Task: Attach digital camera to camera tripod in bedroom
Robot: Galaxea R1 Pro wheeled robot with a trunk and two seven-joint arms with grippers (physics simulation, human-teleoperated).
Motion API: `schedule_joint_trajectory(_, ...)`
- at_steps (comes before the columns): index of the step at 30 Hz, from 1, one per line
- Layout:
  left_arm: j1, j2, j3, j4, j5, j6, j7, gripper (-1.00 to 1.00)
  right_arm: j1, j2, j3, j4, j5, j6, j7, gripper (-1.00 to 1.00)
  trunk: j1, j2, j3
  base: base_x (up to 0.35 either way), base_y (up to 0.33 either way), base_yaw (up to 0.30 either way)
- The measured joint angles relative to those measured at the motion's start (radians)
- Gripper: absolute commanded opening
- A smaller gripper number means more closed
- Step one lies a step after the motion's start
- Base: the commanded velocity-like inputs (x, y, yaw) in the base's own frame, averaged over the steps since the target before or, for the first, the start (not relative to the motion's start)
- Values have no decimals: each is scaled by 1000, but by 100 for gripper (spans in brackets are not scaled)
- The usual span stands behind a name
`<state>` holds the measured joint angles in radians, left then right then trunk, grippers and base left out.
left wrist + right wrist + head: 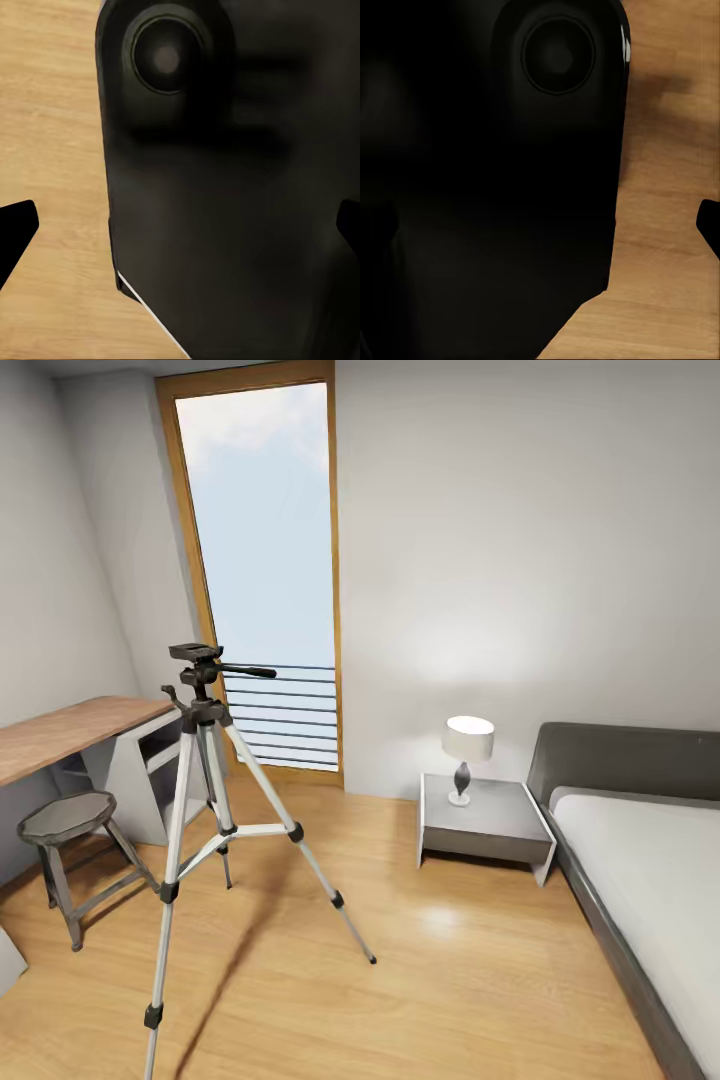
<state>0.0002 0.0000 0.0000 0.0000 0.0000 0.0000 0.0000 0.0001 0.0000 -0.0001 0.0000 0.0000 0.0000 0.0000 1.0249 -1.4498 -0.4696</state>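
Filling the right of the head view, a grey-framed bed with a white mattress runs off the near right edge. Far left of it, a tall wood-framed window with horizontal railing bars breaks the light grey wall. A wood-topped grey desk is cut off at the left, a round grey stool before it. The silver-legged camera tripod with a black head and pan handle stands near left on the light wood plank floor, its nearest leg cropped. A grey bedside table carries a white-shaded lamp.

In the wrist views, a dark robot body blocks much of the floor. The left gripper shows black fingertips spread at both edges, nothing between them. The right gripper shows one tip; its spread I cannot tell.
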Motion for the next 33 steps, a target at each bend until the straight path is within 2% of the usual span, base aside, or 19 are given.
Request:
schedule_joint_trajectory(3,1,-17,14,-16,15,-15,-1,100,-8,-7,15,6,15,3,-9,100,0,0,0,0,0,0)
schedule_joint_trajectory(6,1,-19,15,-33,30,-21,-1,100,-8,-7,19,6,30,1,-6,100,0,0,0,0,0,0)
schedule_joint_trajectory(8,1,-23,17,-44,40,-20,-1,100,-8,-8,18,6,26,0,-5,100,0,0,0,0,0,0)
schedule_joint_trajectory(16,1,-28,19,-63,6,-24,-1,100,-9,-10,18,5,17,-1,-1,100,0,0,0,0,0,0)
schedule_joint_trajectory(25,1,-32,20,-66,4,-24,-1,100,-9,-10,18,5,16,4,0,100,0,0,0,0,0,0)
schedule_joint_trajectory(33,1,-32,20,-66,44,-24,-1,100,-9,-11,19,6,17,-1,-3,100,0,0,0,0,0,128)
